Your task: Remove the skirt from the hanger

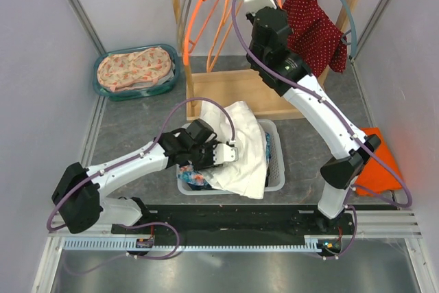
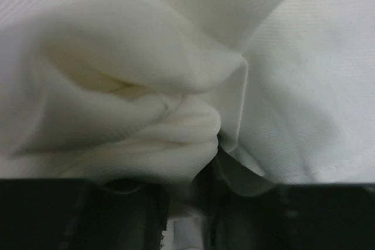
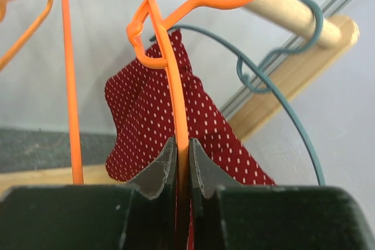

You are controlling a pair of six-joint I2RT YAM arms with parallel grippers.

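Right claw [image 3: 182,162] pinches orange hanger [image 3: 176,103]; white skirt [image 1: 248,149] bunches against left claw [image 1: 231,153], spread unclear.

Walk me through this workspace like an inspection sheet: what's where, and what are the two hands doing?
Surface: dark grey table.
Job's things: white skirt heaped on the white basket; orange hanger in the right hand, at the wooden rack.
Clutter: red dotted cloth on the grey-blue hanger; teal basin of floral fabric; orange cloth beside the right arm.
Hands: right hand shut on an orange hanger; left hand against the white skirt, open or shut unclear.
Cables: purple cables loop along both arms.
Surroundings: plain pale walls.
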